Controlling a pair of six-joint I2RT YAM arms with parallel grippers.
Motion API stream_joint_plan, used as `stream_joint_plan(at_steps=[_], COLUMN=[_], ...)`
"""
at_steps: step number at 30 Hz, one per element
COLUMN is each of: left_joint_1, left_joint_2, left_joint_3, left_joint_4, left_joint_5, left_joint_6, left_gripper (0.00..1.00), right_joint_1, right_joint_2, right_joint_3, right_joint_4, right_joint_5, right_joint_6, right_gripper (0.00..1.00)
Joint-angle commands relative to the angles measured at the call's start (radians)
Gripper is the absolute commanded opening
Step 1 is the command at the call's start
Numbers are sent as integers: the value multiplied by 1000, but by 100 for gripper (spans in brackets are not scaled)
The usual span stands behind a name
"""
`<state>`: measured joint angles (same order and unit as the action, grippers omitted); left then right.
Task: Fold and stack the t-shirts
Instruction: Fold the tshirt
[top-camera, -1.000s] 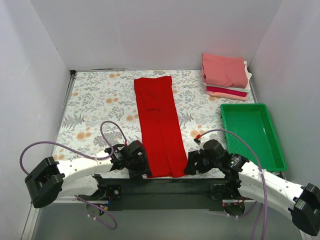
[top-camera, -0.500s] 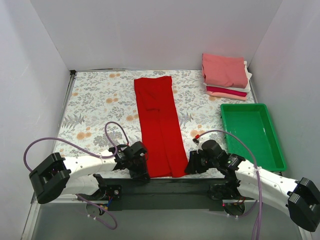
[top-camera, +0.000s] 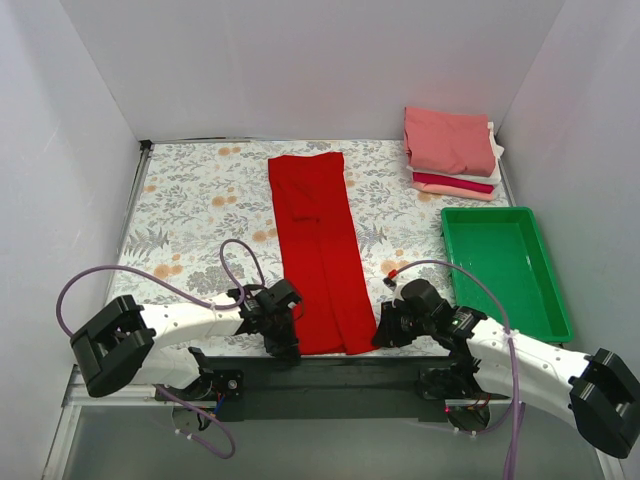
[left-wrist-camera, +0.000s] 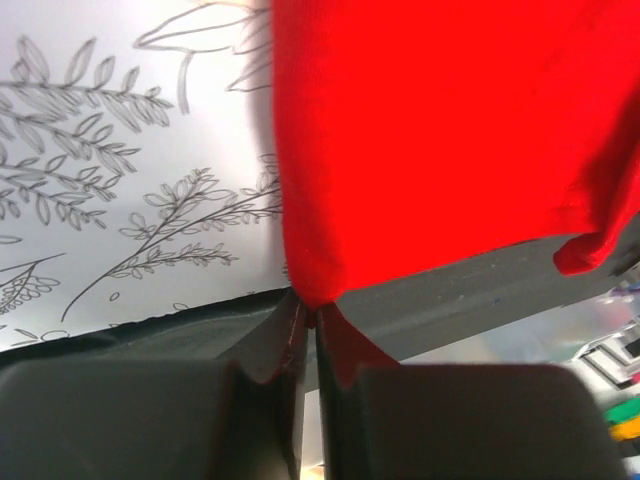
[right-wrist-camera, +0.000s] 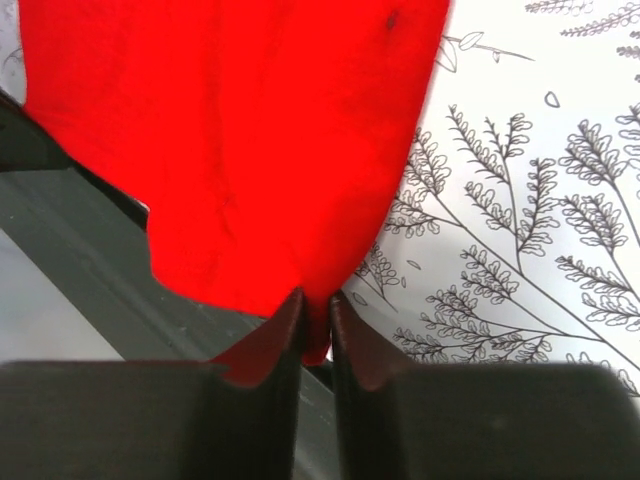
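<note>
A bright red t-shirt, folded into a long narrow strip, lies down the middle of the flowered table from the far edge to the near edge. My left gripper is shut on its near left corner. My right gripper is shut on its near right corner. In both wrist views the red cloth fans out from between the pinched fingertips. Several folded t-shirts, salmon-pink on top, are stacked at the far right corner.
A green plastic tray stands at the right side, close to my right arm. White walls close in the table on three sides. A dark bar runs along the near edge under the shirt's hem.
Both grippers have closed on the cloth. The shirt itself has not shifted.
</note>
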<state>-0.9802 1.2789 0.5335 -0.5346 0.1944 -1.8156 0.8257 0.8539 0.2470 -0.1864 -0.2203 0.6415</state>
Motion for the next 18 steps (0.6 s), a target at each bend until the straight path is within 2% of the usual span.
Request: stream_joint_plan(at_steps=[1, 2, 4, 12, 18], left_joint_1=[5, 5, 5, 6, 29], left_joint_2=[5, 5, 0, -79, -72], left_joint_3=[57, 59, 56, 75, 146], left_joint_4=[16, 15, 28, 59, 64], left_joint_5=[-82, -91, -102, -182, -334], left_joint_6=[19, 21, 38, 65, 85], left_gripper=[0, 0, 0, 0, 0], right_joint_1=[0, 1, 1, 1, 0], right_joint_2=[20, 23, 28, 54, 115], right_joint_3=[35, 38, 58, 141, 247], right_joint_4=[10, 11, 16, 30, 108], right_joint_5=[-5, -7, -10, 39, 143], right_joint_6=[-34, -42, -52, -78, -88], right_gripper=[19, 8, 2, 1, 1])
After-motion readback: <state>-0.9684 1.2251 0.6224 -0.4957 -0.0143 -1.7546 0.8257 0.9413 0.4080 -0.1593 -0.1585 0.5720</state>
